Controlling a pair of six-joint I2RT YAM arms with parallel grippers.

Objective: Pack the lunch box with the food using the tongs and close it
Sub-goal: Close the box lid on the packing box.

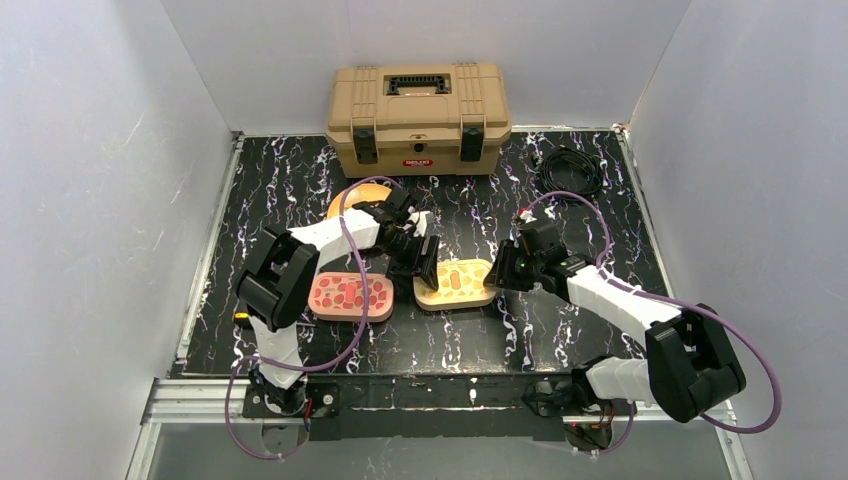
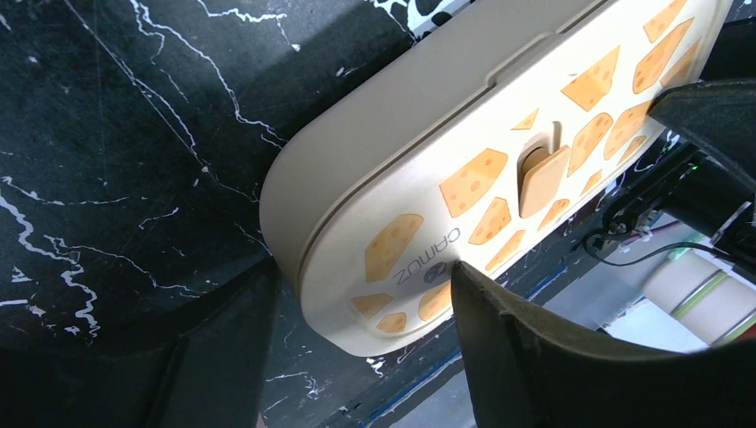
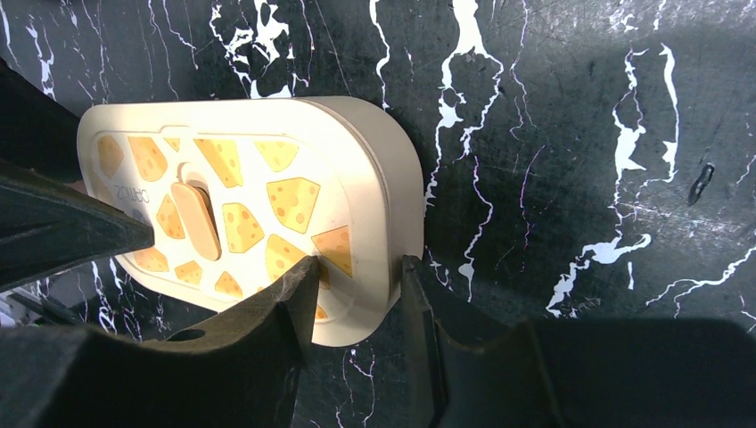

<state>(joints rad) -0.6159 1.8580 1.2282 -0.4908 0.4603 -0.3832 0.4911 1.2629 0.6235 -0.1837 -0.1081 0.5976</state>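
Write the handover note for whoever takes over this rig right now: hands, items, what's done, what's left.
Left hand: straddles one end of the lunch box, grip unclear.
Right hand: shut on the other end.
Done: lid is on; food and tongs not in view.
Left: check the lid is fully seated, then release both hands.
Nearby: pink-patterned container beside it.
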